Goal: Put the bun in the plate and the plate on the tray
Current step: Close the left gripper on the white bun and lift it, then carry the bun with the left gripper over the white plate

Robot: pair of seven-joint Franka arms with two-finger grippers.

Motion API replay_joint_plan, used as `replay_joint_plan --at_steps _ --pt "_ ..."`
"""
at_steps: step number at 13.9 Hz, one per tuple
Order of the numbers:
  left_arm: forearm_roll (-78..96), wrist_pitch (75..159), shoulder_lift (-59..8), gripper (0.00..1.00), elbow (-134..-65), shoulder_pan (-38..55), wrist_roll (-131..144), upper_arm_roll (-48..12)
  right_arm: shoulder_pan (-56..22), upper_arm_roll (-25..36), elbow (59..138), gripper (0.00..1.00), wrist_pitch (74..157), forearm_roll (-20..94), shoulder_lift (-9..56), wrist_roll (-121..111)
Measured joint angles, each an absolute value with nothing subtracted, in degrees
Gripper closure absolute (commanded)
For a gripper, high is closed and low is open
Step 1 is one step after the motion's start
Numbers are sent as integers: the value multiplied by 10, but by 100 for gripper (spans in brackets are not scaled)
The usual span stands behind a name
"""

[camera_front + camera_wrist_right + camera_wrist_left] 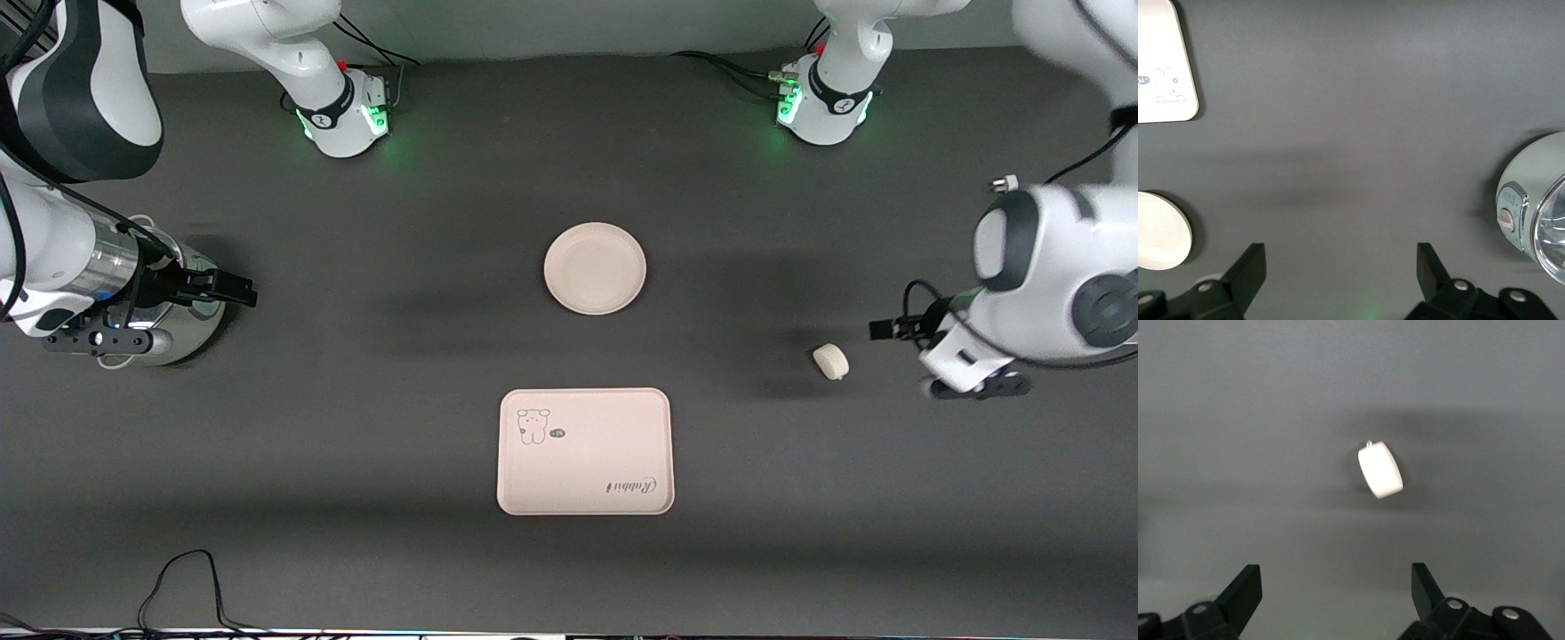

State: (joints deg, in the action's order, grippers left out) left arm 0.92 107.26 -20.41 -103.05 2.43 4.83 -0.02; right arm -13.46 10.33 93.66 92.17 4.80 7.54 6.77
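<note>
The small white bun [830, 362] lies on its edge on the dark table, toward the left arm's end. It also shows in the left wrist view [1380, 469]. My left gripper [889, 327] is open and empty, over the table just beside the bun; its own view shows the gripper [1337, 587] apart from the bun. The round cream plate [595, 268] sits empty mid-table. The rectangular tray [584, 451] with the animal print lies nearer to the front camera than the plate. My right gripper [233, 289] is open and empty at the right arm's end. In its own view, the gripper [1341, 267] sees the tray [1161, 63] and the plate [1158, 230].
A round pale appliance with a glass lid [182, 311] stands at the right arm's end, right under the right wrist; it also shows in the right wrist view [1538, 213]. A black cable [187, 578] lies near the table's front edge.
</note>
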Motion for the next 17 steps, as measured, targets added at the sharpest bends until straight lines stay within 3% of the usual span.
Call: replay_joint_plan --at_steps 6,12,13,15,17 --pt "89 1221 -284 1 -1092 18 47 -1 -135 104 937 0 922 48 79 68" --pt "110 1258 -321 6 -1100 17 90 -4 -135 104 937 0 922 48 79 68" --pt "110 1259 -323 14 -1100 19 99 -6 -135 104 937 0 922 48 79 68" --pt "110 1261 -323 49 -1100 23 109 -7 -135 104 937 0 922 48 80 68" --pt "110 1261 -323 73 -1099 24 111 -7 -135 104 937 0 922 48 81 68"
